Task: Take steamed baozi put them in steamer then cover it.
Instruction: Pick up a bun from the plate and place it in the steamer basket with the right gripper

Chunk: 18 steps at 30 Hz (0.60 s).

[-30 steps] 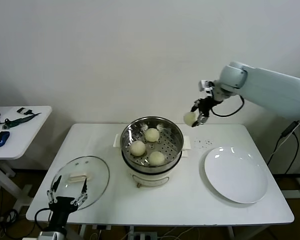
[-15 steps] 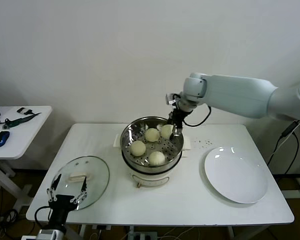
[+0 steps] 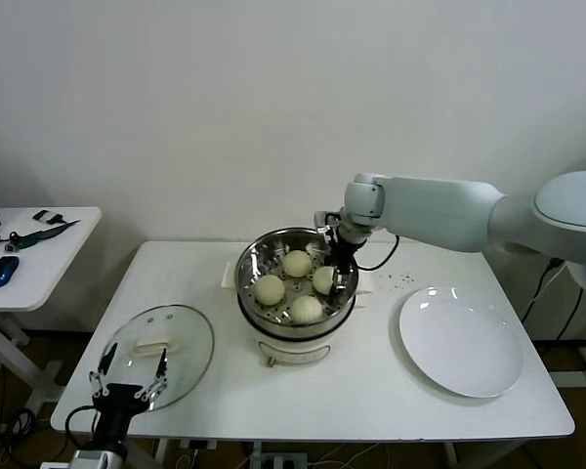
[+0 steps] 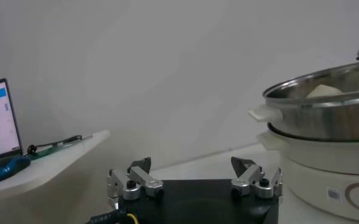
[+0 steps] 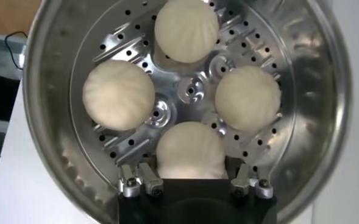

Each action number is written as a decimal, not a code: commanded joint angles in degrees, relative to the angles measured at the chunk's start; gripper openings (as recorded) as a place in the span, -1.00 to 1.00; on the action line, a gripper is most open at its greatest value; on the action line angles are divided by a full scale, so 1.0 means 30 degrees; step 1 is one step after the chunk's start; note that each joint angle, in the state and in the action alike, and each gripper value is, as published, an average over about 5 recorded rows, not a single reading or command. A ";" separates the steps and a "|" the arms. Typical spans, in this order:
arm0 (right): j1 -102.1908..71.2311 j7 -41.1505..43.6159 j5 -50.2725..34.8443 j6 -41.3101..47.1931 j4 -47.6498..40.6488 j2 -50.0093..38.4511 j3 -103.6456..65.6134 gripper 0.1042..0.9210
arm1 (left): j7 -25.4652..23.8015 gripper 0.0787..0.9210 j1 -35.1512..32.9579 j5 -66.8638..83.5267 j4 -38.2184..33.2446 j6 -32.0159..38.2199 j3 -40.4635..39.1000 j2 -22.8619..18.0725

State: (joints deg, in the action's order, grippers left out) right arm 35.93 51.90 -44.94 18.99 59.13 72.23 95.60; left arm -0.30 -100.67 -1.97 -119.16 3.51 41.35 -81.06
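Head view: your right gripper [image 3: 329, 266] is down inside the steamer [image 3: 297, 281], fingers around the fourth bun [image 3: 324, 279] at the rim side nearest them; three other buns sit beyond the fingertips on the holed floor. The plate [image 3: 461, 340] is bare. The glass lid [image 3: 159, 347] lies on the table, just ahead of the left gripper [image 3: 129, 380], which is parked well above the table with fingers spread wide, holding nothing.

Left wrist view: left fingers [image 4: 135, 180] wide apart, nothing between them; steamer off to one side.

Right wrist view: bun [image 5: 190, 151] sits between the right fingers [image 5: 134, 180], resting on the floor. Fingers look partly parted; whether they are gripping it, I can't tell.

My call: open fully before you lift, rise straight up, don't drag the bun. Lid comes next.
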 commanded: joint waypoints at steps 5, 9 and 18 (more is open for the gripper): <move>-0.0826 -0.0134 0.0439 0.0045 -0.1015 0.0466 -0.0626 0.51 | 0.0004 0.77 -0.0010 0.0025 0.0013 0.0002 0.0053 0.0049; -0.0670 0.0002 0.0429 0.0108 -0.0920 0.0394 -0.0757 0.59 | 0.0015 0.77 -0.0016 0.0032 0.0041 0.0026 0.0082 0.0083; 0.0187 0.0728 0.0668 0.0085 -0.0076 -0.0432 -0.0752 0.76 | 0.0027 0.77 -0.0087 0.0055 0.0049 0.0087 0.0105 0.0132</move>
State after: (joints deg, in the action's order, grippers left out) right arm 35.51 52.81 -43.52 19.25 58.04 72.05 93.86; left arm -0.23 -100.88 -1.82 -119.07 3.73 41.67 -80.71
